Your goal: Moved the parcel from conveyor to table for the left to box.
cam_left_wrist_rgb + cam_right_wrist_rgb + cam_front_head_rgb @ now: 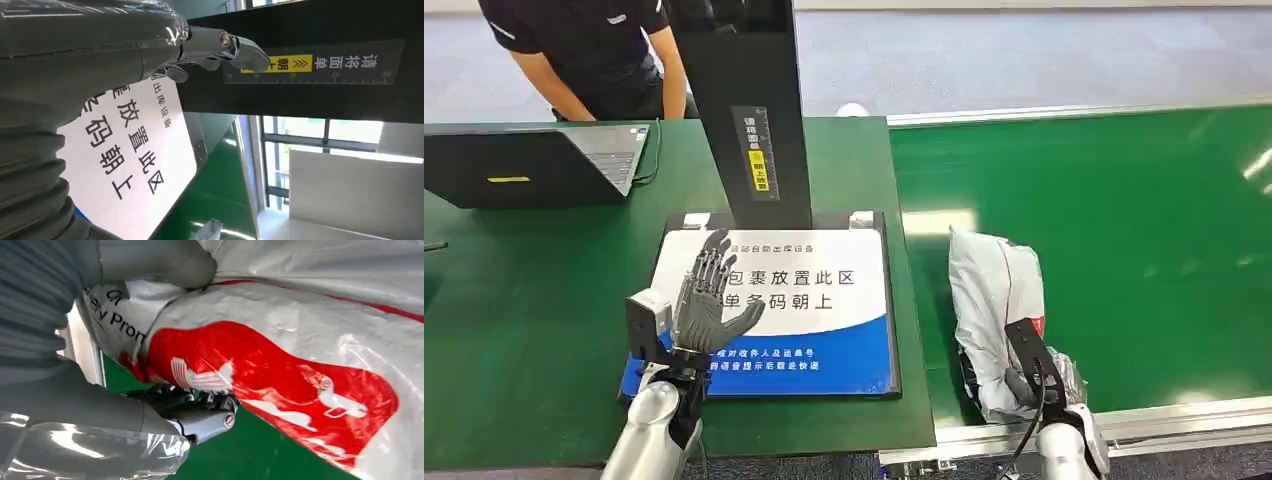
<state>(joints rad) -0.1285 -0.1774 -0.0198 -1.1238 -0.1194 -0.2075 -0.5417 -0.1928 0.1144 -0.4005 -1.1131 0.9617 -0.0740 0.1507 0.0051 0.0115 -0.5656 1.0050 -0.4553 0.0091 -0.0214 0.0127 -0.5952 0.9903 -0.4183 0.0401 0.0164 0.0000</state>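
Note:
A grey plastic parcel with red print lies on the green conveyor belt, near its front rail. My right hand is at the parcel's near end; in the right wrist view its thumb lies over the parcel and its fingers curl under the edge, gripping it. My left hand hovers with fingers spread above the white and blue placement sign on the table, holding nothing. The same sign fills part of the left wrist view.
A black scanner post rises behind the sign. An open laptop sits at the table's far left, with a person in a black shirt behind it. The table's green top meets the conveyor's side.

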